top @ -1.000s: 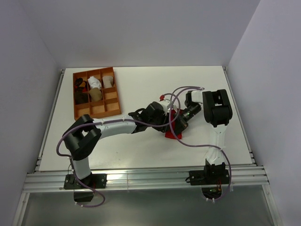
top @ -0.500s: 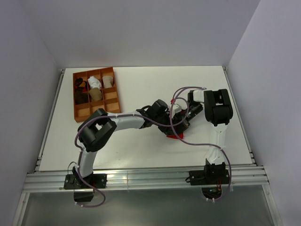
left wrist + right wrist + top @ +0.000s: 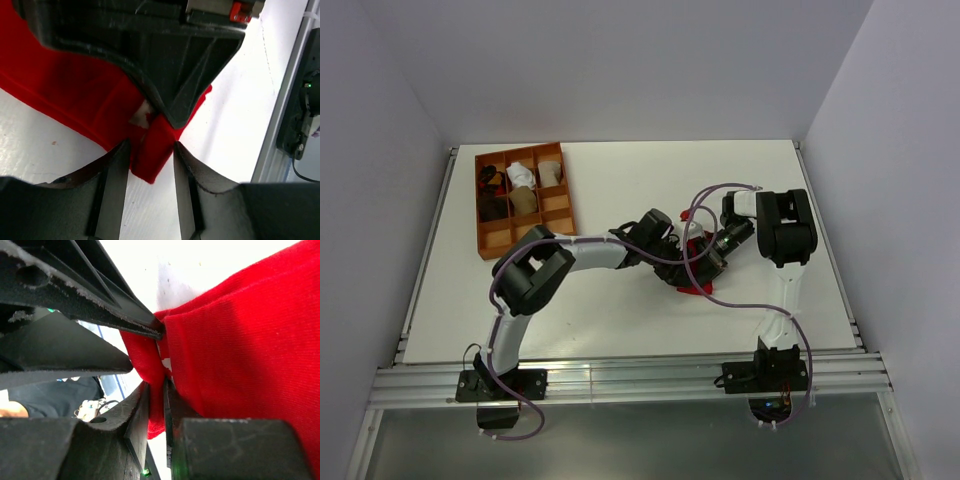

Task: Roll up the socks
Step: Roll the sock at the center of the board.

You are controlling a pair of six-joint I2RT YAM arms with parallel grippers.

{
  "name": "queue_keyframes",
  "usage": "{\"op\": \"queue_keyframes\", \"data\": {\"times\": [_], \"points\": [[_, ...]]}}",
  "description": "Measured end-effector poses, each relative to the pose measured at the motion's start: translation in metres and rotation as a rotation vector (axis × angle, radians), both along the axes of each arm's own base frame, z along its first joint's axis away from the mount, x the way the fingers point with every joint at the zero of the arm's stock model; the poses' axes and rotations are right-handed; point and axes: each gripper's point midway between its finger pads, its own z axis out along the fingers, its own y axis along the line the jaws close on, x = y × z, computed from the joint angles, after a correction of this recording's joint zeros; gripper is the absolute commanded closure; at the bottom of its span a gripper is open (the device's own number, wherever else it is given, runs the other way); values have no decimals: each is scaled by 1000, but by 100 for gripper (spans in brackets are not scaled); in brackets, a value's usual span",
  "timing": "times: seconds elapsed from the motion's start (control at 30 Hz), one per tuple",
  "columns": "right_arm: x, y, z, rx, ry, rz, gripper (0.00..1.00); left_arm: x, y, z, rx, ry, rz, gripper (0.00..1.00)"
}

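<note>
Near edge first: both arm bases sit on the rail, left arm (image 3: 525, 280) reaching in to the right, right arm (image 3: 782, 235) folding in to the left. They meet mid-table, a bit right of centre, over the red sock (image 3: 75, 95).

The sock lies on the white table (image 3: 620, 190), mostly hidden from above by the two wrists; only bits of red show under them. White figure marks show at the fold.

Left tool (image 3: 150, 150): jaws stand apart, one on each side of a raised fold at the sock's edge. The cloth fills the gap and looks to touch both fingers (image 3: 117, 180) - whether they are squeezing it, I cannot tell.

Right tool (image 3: 156, 390): clenched on the red sock, a thin pinch of cloth caught between nearly closed fingers. It comes in from the opposite side, its tip on the same fold, right at the left tool's fingertips. The rest of the sock spreads flat behind it.

Far left of the table: an orange tray (image 3: 485, 240) with compartments, well apart from the tools. Small bundles (image 3: 524, 200) - white, tan, dark - sit in its far cells, too small from here to sort further. Near cells look bare.
</note>
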Motion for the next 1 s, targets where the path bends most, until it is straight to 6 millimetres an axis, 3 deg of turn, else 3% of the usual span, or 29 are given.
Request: {"op": "queue_keyframes", "data": {"times": [0.17,0.23,0.3,0.57,0.7,1.0], "points": [[1,-4,0,-15,13,-19,73,0,-1,-1,5,66,24,84],[0,-5,-1,-26,13,-24,65,1,-5,0,12,108,45,94],[-1,-7,1,-46,9,-36,62,2,-8,1,26,141,71,99],[6,-12,7,-120,-104,-71,49,-9,-11,2,122,215,169,100],[17,-18,14,-161,-193,-108,49,-13,-7,-4,177,239,224,100],[64,-57,19,-275,-352,-294,55,-19,2,-5,259,319,320,100]]}}
